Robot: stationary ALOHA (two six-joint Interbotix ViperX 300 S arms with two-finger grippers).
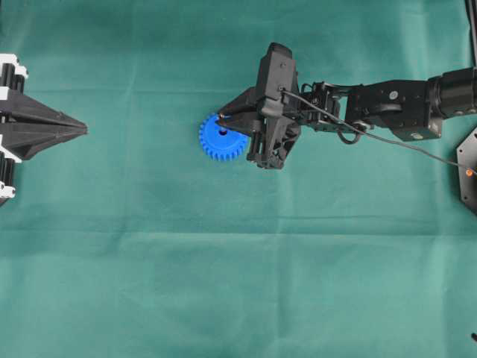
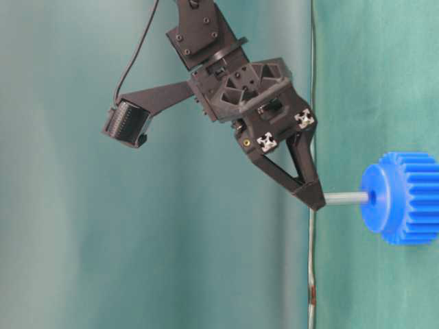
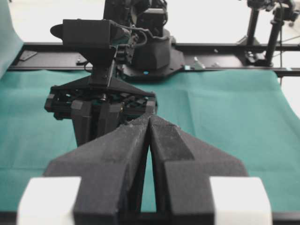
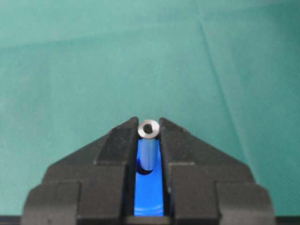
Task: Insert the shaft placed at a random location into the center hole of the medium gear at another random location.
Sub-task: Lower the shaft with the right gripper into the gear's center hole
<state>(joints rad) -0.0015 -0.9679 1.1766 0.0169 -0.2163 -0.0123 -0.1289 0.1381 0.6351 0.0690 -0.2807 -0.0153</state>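
Silvery metal sits nearest your right wrist camera: the shaft [image 4: 149,129] is pinched at its upper end between the tips of your right gripper [image 4: 149,132], with its lower end at the center hole [image 2: 371,197] in the raised hub of the medium gear [image 2: 403,199]. That blue gear lies flat on the green cloth [image 1: 238,283] near the middle of the table. Farthest off, your left gripper [image 1: 83,131] rests at the left edge with its fingers pressed together, holding nothing.
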